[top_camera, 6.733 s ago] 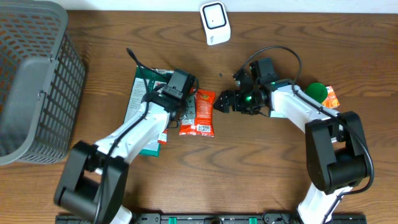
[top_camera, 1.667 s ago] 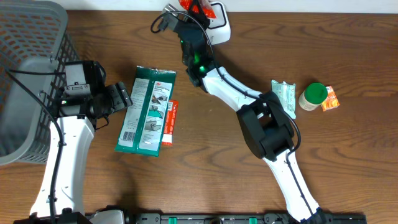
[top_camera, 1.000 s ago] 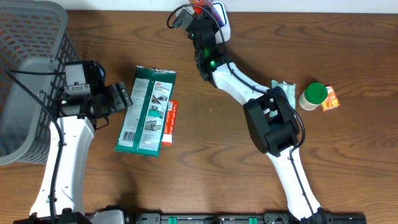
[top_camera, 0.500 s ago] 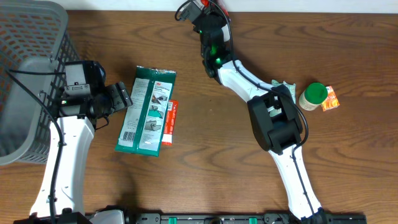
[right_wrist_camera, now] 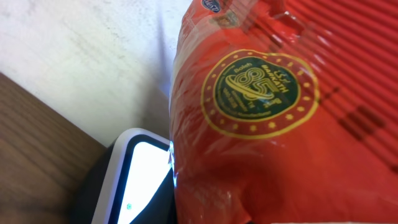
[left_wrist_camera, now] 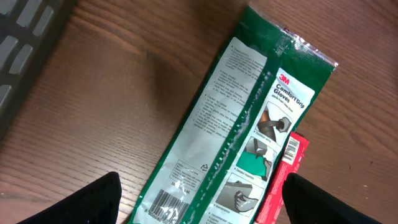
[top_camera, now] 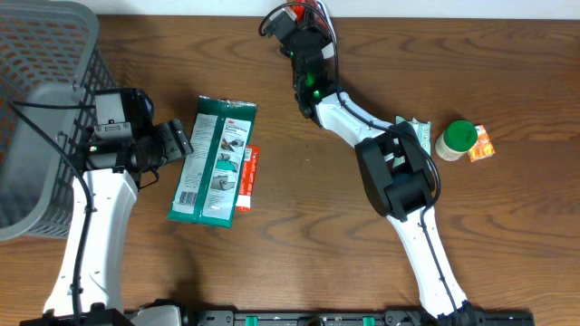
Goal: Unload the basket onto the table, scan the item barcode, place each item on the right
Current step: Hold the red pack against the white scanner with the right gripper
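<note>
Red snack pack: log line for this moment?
phase: scan | right jaws: shut on red snack pack, held at scanner | left jaws: open, empty, near green glove pack

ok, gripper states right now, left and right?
Left gripper: open, holding nothing.
Right gripper: closed on the glossy red plastic snack packet.

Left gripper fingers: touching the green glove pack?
Apart. The left wrist view shows the fingers spread wide on either side of the green glove pack. Neither reaches its edges, and the pack lies flat on the table.
</note>
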You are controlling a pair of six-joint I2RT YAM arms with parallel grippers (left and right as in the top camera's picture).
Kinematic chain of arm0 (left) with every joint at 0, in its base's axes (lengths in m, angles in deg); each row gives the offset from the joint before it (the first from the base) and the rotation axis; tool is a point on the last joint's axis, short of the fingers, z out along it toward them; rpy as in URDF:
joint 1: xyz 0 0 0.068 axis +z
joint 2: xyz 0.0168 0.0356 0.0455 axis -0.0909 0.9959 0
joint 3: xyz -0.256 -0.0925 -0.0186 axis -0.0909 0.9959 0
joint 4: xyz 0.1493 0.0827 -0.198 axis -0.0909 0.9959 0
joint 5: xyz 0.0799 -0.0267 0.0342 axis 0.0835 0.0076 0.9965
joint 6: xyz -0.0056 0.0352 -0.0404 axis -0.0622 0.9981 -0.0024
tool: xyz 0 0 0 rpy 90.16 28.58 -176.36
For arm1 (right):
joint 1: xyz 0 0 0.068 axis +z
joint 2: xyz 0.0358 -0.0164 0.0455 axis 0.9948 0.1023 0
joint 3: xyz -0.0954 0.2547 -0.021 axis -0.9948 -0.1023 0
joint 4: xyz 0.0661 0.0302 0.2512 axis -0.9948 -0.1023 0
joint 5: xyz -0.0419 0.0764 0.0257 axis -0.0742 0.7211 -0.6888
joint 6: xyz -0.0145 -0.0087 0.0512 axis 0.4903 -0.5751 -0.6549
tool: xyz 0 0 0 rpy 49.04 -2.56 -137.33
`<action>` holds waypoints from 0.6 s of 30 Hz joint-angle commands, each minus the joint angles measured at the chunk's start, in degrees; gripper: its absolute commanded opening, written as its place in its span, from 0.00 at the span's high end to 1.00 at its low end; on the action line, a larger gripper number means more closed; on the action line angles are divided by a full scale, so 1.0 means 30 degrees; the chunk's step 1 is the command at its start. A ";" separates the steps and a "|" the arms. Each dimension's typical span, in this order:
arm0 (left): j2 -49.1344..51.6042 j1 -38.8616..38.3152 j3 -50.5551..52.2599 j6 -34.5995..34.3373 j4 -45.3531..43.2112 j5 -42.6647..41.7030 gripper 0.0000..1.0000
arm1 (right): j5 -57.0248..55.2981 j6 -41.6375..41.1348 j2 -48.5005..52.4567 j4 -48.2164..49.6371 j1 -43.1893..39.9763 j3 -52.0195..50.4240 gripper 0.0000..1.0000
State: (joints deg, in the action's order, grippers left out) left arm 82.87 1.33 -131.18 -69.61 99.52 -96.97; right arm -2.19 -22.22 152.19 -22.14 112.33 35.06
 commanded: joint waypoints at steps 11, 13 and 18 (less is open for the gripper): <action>0.0051 0.0044 -0.0102 0.0393 0.0051 0.0182 0.17 | -0.2208 -0.1494 0.0015 0.3672 -0.0211 0.0262 0.99; 0.0051 0.0044 -0.0102 0.0393 0.0051 0.0182 0.16 | -0.2674 -0.1399 -0.0102 0.4743 -0.0211 0.0270 0.99; 0.0051 0.0044 -0.0102 0.0393 0.0051 0.0182 0.17 | -0.3738 -0.1355 -0.1370 0.4320 -0.0109 0.0262 0.99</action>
State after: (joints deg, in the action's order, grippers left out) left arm 82.87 1.33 -131.18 -69.61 99.52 -96.97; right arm -9.49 -25.32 152.22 -8.52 112.33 35.08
